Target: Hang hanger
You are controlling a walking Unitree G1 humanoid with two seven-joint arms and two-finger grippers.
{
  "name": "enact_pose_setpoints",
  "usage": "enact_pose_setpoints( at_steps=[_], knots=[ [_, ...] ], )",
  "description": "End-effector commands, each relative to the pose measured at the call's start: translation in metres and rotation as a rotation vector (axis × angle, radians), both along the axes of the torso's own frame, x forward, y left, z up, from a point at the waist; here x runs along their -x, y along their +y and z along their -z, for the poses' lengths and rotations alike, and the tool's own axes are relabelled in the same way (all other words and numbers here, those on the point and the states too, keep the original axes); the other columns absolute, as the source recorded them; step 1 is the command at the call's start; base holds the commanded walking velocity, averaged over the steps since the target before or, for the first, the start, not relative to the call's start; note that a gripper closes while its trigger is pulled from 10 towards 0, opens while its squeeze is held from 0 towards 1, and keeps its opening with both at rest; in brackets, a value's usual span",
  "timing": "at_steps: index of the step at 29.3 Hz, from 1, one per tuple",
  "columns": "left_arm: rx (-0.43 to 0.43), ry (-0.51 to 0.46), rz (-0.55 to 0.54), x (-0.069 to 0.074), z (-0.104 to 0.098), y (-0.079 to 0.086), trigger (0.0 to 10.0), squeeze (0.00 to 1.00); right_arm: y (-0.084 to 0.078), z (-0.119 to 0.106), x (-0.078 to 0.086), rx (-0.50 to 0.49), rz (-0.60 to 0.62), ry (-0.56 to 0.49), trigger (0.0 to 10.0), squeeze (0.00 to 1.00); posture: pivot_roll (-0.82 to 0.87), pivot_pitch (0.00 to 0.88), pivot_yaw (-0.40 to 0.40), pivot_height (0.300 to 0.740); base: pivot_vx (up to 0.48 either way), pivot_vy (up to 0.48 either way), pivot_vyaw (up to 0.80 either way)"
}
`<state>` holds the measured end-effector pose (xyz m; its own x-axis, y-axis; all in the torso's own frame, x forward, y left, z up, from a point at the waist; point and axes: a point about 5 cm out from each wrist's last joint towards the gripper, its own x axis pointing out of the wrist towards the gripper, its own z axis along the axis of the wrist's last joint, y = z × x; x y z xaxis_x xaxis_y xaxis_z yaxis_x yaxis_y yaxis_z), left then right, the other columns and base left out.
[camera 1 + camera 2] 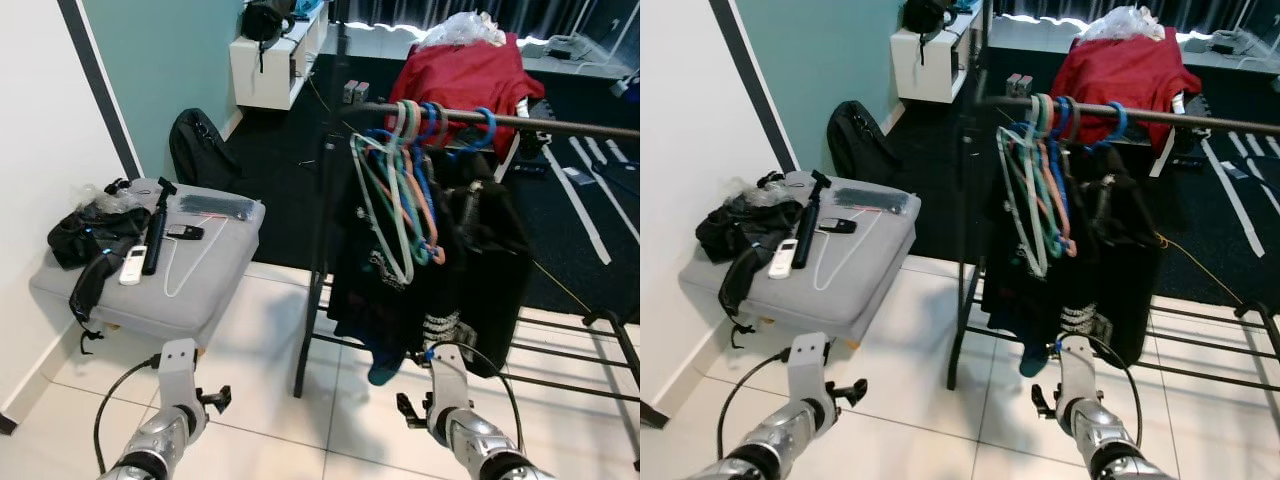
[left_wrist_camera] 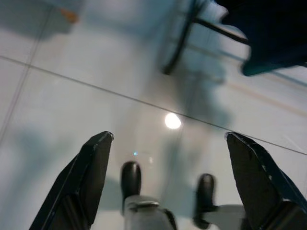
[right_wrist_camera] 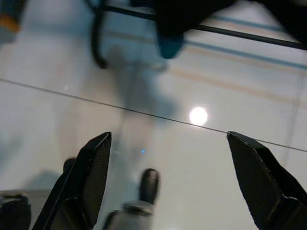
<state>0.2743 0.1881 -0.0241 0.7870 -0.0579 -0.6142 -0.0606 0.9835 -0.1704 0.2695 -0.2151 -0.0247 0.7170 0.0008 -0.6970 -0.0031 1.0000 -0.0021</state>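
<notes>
White wire hanger [image 1: 188,262] flat on grey ottoman [image 1: 215,290], hook toward wall

A thin white wire hanger [image 1: 187,262] is seen lying flat on the grey ottoman [image 1: 215,290] at left of frame, hook toward the wall. A horizontal clothes rail [image 1: 560,124] at upper right carries coloured plastic hangers [image 1: 405,190].

Floor [image 1: 260,340]: glossy white tile. Rail [image 1: 560,124]: dull dark metal. Hangers [image 1: 405,190]: smooth coloured plastic. Ottoman [image 1: 215,270]: matt grey cloth.
</notes>
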Motion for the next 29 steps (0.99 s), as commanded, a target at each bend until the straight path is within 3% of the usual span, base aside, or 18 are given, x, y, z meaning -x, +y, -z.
enact_pose_setpoints(
  at_steps=[1, 22, 29],
  knots=[
    [0.0, 0.002, 0.0, 0.0013, 0.0006, 0.0027, 10.0, 0.0, -0.0002, 0.0011, 0.0013, -0.002, 0.007, 0.004, 10.0, 0.0, -0.05, 0.105, -0.011, 0.74, 0.0, -0.48, 0.0],
    [0.018, -0.014, 0.015, -0.0005, -0.001, -0.0007, 10.0, 0.0, -0.0013, 0.0024, 0.0033, 0.002, 0.005, 0.008, 10.0, 0.0, -0.05, 0.077, -0.008, 0.74, 0.0, -0.48, 0.0],
    [0.012, -0.078, -0.01, -0.0061, -0.0073, 0.0002, 10.0, 0.0, -0.0015, 0.0022, 0.0031, 0.001, 0.008, 0.006, 10.0, 0.0, -0.06, 0.074, -0.009, 0.74, 0.0, -0.096, 0.0]
  ],
)
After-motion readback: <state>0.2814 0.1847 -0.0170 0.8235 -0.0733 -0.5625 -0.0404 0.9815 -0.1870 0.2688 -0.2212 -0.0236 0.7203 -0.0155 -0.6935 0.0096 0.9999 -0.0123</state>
